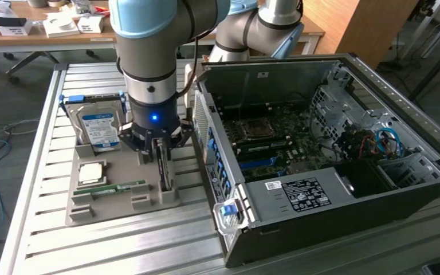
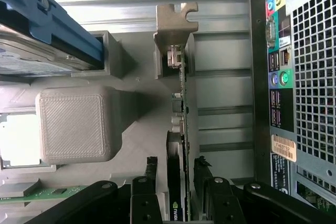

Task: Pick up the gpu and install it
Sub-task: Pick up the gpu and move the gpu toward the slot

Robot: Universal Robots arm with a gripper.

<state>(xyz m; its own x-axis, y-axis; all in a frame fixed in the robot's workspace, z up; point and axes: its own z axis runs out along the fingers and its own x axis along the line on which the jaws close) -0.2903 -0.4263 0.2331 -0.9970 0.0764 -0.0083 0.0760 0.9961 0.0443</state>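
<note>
The gpu (image 1: pixel 163 172) stands on its long edge in a slot of the grey printed holder (image 1: pixel 140 201), just beside the open computer case (image 1: pixel 319 166). In the wrist view the gpu (image 2: pixel 181 114) is a thin card seen edge-on, with its metal bracket end at the holder's far post. My gripper (image 1: pixel 161 150) is lowered straight over it and is open. The black fingers (image 2: pixel 151 174) stand on either side of the card's edge. A small gap shows between the card and each finger. My gripper (image 2: pixel 177 177) holds nothing.
In the same holder sit a silver hard drive (image 1: pixel 100 129) in a blue frame, a square processor (image 1: pixel 91 172) and a green memory stick (image 1: pixel 121 187). The case's rear port panel (image 2: pixel 281 77) is close beside the card. The motherboard (image 1: pixel 270 143) lies exposed inside the case.
</note>
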